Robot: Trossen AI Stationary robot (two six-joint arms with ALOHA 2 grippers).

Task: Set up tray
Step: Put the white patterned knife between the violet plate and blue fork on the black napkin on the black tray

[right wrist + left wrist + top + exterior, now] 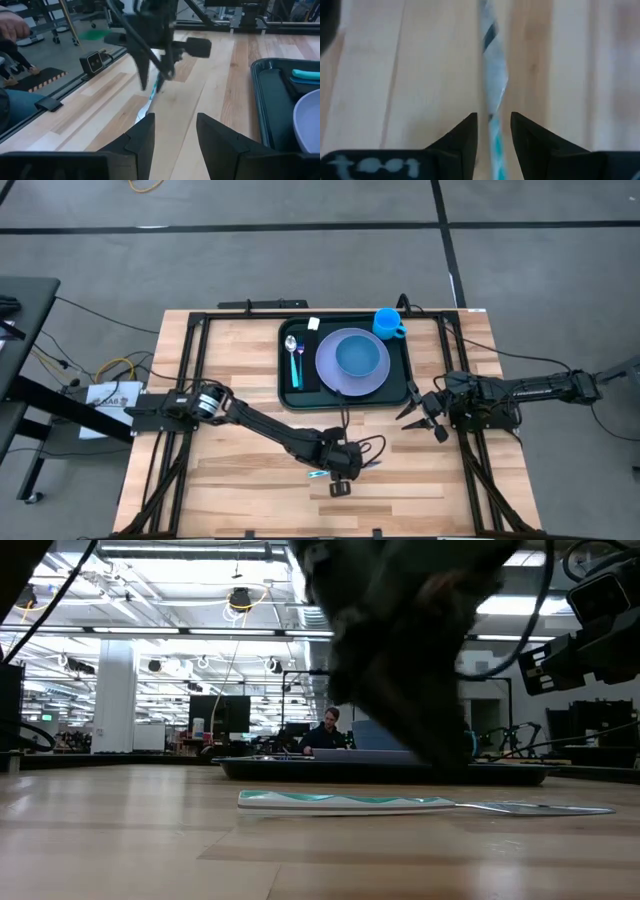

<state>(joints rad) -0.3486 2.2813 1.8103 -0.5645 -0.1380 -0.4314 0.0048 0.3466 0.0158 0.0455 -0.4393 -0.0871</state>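
Left gripper point(342, 476): near the table's front edge, well in front of the tray, lowered over a teal-handled utensil point(400, 805) lying flat on the wood; its fingers point(465, 135) are spread, one on each side of the handle, not yet closed on it.

Utensil: it looks thin, stiff and light, with a smooth handle that could slip or pivot; I would pinch it where the handle meets the blade, as the fingers now straddle it. Lying flat, it leaves little room beneath for the fingertips.

Tray point(292, 395): dark green, at the back middle of the table, already carrying a spoon point(291, 350), a teal utensil beside it, a lavender plate point(352, 380) with a blue bowl point(360, 356), and a blue cup point(387, 323) at its back right corner.

Right gripper point(424, 415): just beside the tray's front right corner, fingers parted and empty, waiting.
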